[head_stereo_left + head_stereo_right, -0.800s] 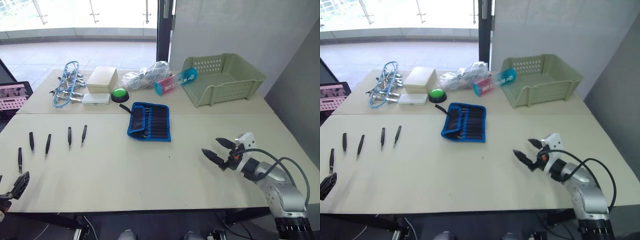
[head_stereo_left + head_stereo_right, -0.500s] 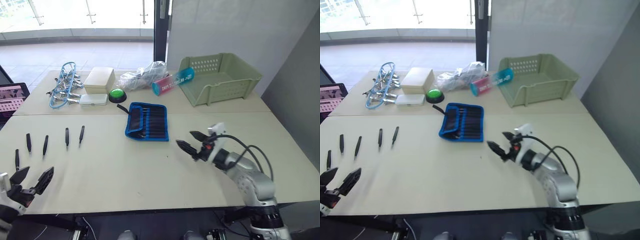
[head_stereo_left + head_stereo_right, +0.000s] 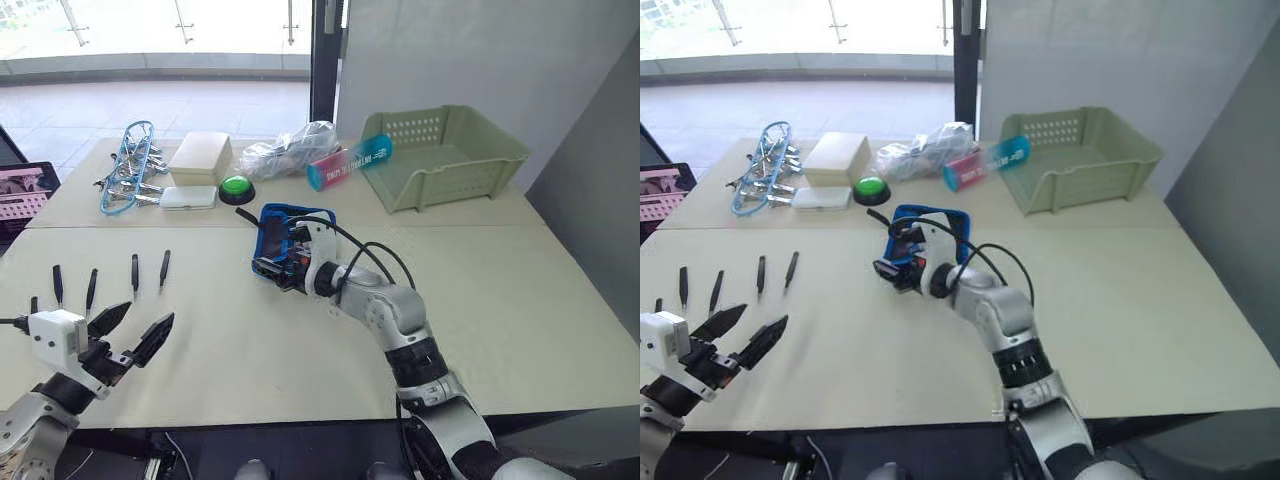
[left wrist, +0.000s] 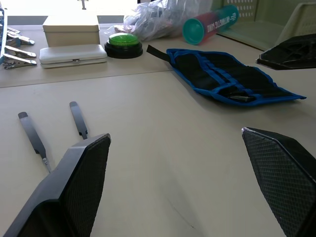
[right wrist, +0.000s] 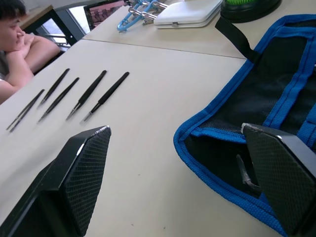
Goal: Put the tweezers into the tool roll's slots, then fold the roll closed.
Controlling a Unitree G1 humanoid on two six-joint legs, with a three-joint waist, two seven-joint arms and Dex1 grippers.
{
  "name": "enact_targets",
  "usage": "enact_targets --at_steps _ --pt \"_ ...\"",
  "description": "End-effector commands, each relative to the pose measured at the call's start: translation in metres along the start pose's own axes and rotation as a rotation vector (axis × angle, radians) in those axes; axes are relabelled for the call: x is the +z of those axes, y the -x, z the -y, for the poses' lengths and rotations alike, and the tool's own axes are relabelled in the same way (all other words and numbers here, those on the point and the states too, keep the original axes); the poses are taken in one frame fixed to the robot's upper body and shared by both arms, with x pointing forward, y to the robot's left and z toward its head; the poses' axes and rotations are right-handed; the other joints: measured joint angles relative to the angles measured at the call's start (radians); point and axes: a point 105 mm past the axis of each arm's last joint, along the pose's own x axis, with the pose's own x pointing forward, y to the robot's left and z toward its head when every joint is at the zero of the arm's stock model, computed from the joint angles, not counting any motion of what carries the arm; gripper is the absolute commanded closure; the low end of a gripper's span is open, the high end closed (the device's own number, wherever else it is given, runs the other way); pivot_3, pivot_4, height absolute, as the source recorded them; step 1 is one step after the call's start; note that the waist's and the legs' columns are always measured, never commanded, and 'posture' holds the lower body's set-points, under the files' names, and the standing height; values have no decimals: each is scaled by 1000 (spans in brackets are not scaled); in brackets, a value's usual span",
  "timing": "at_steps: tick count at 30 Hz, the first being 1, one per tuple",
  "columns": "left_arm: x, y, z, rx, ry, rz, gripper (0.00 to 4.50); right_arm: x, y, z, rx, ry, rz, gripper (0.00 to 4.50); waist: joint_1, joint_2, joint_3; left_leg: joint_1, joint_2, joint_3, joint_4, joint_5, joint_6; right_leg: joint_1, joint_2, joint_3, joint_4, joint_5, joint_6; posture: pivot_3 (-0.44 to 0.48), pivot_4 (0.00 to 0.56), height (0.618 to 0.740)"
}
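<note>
Several slim black tweezers lie in a row on the table's left side, also in the left wrist view and the right wrist view. The tool roll, black with blue edging, lies open at mid-table, its slots facing up. My right gripper hovers open at the roll's near-left corner; one of its fingers is over the roll's edge, the other over bare table. My left gripper stands open just in front of the tweezers, holding nothing.
At the back stand a green basket, a pink-and-teal tube, a plastic bag, a green button, a white case, a beige box and silver tools in a blue ring. A person sits beyond the table's left end.
My right arm has swung left across the table from the right side to the tool roll. My left gripper has come up from the front edge to just in front of the tweezers.
</note>
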Motion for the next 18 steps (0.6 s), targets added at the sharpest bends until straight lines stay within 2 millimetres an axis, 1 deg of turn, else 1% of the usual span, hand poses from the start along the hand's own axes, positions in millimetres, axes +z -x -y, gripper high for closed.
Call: enact_targets --at_steps 1,5,10,14,18 --pt "11 -3 7 -46 -33 19 0 11 -16 -19 29 16 17 7 -2 0 0 0 0 0 0 0 0 0 0 0 0 0 0 0 150 716" --pt "14 -4 7 -45 -34 25 0 8 -22 -23 30 9 -8 7 -9 0 0 0 0 0 0 0 0 -1 0 0 0 0 0 0 150 716" --pt "13 -4 8 -48 -34 25 0 9 -29 -31 55 -45 -4 7 -10 0 0 -1 0 0 -1 0 0 -1 0 0 0 0 0 0 150 716" --pt "12 -5 9 -51 -33 26 0 10 -39 -41 83 -75 -11 7 -11 0 0 -1 0 0 0 0 0 -1 0 0 0 0 0 0 150 716" --pt "11 -5 9 -53 -31 25 0 13 -50 -42 81 -98 -3 7 -13 0 0 -1 0 0 -1 0 0 -1 0 0 0 0 0 0 150 716"
